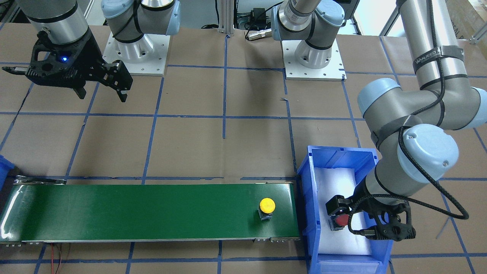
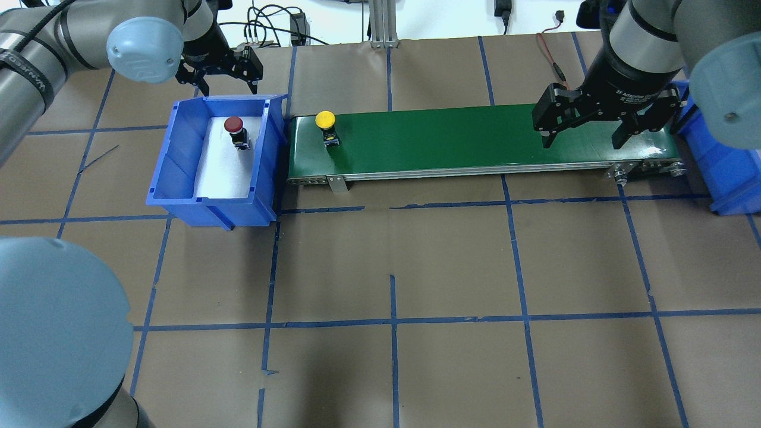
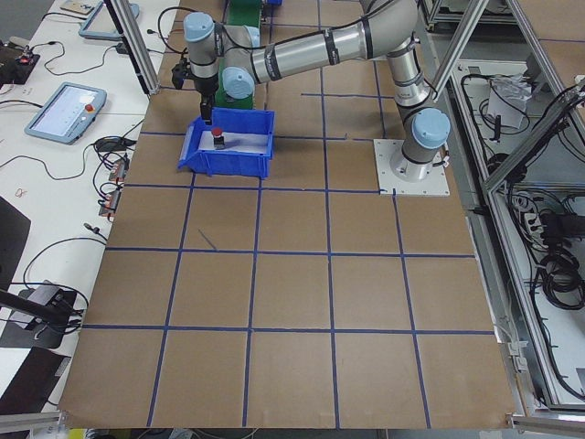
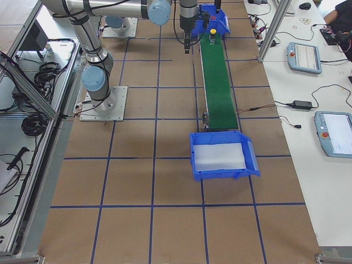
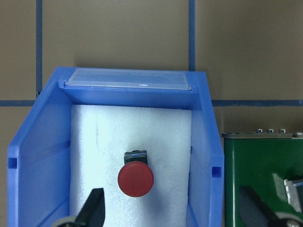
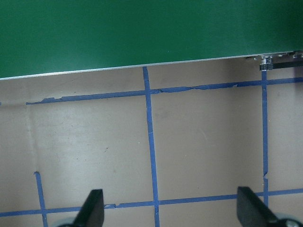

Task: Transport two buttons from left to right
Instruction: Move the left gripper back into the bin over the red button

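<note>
Left hand [image 5: 173, 208] released, above bin [image 5: 28, 156]; red button [image 5: 135, 179] below, off-centre toward one finger. Yellow button [image 2: 324, 119] on belt [image 2: 464, 137] alongside. Risk: descending so, other finger likely strikes bin wall, or tips button.

left end effector [image 5: 173, 210]: jaws apart, pointing down | right end effector [image 2: 582, 140]: jaws apart, pointing down
</note>
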